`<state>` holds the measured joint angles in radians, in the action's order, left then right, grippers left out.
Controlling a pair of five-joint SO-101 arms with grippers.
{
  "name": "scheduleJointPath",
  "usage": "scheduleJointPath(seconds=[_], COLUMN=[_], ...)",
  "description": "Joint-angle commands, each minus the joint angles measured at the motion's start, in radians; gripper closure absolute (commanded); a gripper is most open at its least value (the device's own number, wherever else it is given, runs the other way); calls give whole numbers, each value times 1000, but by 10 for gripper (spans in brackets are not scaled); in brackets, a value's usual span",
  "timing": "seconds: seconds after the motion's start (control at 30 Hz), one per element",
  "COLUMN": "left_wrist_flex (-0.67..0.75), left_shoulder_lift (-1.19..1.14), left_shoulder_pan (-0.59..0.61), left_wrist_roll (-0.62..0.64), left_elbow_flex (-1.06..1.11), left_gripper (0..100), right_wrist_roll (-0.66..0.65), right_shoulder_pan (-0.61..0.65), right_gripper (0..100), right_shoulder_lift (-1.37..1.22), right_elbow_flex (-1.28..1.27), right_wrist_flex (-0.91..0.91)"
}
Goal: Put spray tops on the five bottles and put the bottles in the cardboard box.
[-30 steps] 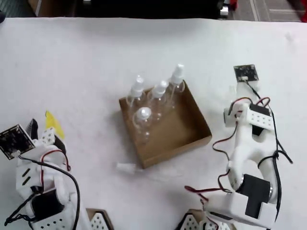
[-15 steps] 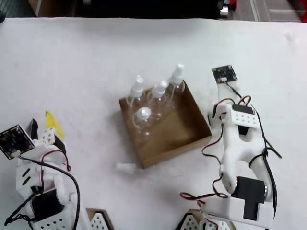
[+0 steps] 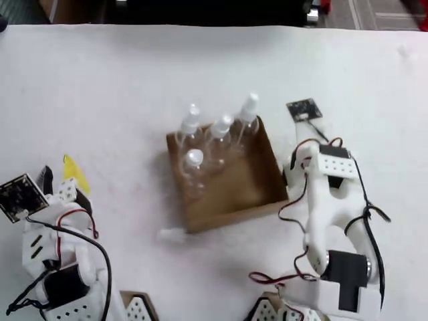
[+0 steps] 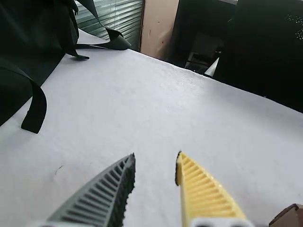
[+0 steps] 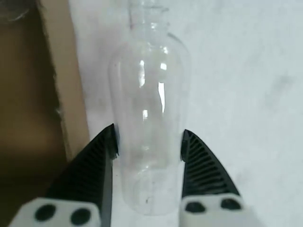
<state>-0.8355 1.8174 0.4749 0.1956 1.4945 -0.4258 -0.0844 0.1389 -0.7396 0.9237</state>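
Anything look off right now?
Yes. A loose spray top lies on the table by the near corner of the cardboard box, and a topless bottle lies on its side beside the box, in the right gripper.

The white left arm (image 3: 53,261) sits folded low, its grey-and-yellow gripper (image 4: 155,156) with fingers slightly parted, while the white right arm (image 3: 328,221) stretches forward, its black-fingered gripper (image 5: 148,135) clamped on the sides of a clear plastic bottle (image 5: 149,85).
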Motion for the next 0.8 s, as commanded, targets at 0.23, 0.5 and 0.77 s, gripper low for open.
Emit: scheduleJointPath(seconds=[0.23, 0.5, 0.77], left_wrist_flex=[29, 29, 28], left_shoulder_lift=[12, 12, 12], left_shoulder_pan=[-13, -12, -12], left_wrist_roll=[-14, -14, -14], left_elbow_flex=[-8, -8, -8], left_gripper=[861, 861, 861], right_wrist_roll=[78, 78, -26], right_shoulder_pan=[76, 31, -177], right_gripper=[982, 982, 982], right_shoulder_lift=[372, 346, 326], right_elbow_flex=[-230, -215, -48], right_wrist_flex=[58, 25, 28])
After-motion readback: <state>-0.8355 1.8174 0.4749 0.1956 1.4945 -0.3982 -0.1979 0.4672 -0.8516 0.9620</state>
